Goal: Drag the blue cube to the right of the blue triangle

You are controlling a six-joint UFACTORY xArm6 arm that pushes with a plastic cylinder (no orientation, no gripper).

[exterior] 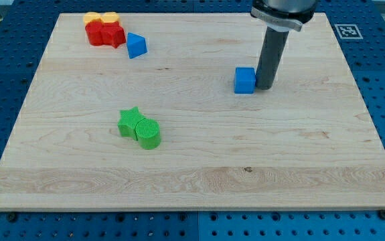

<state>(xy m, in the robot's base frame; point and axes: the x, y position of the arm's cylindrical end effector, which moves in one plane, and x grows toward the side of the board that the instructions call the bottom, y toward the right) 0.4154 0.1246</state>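
The blue cube (245, 80) sits right of the board's middle, toward the view's top. My tip (264, 86) rests against the cube's right side. The blue triangle (136, 45) lies far to the view's left of the cube, near the top left of the wooden board (192, 161), just right of the red block.
A red block (105, 33) and a yellow block (100, 17) behind it sit in the top left corner. A green star (131, 120) and a green cylinder (148, 133) touch each other left of centre. A marker tag (347, 31) lies off the board's top right.
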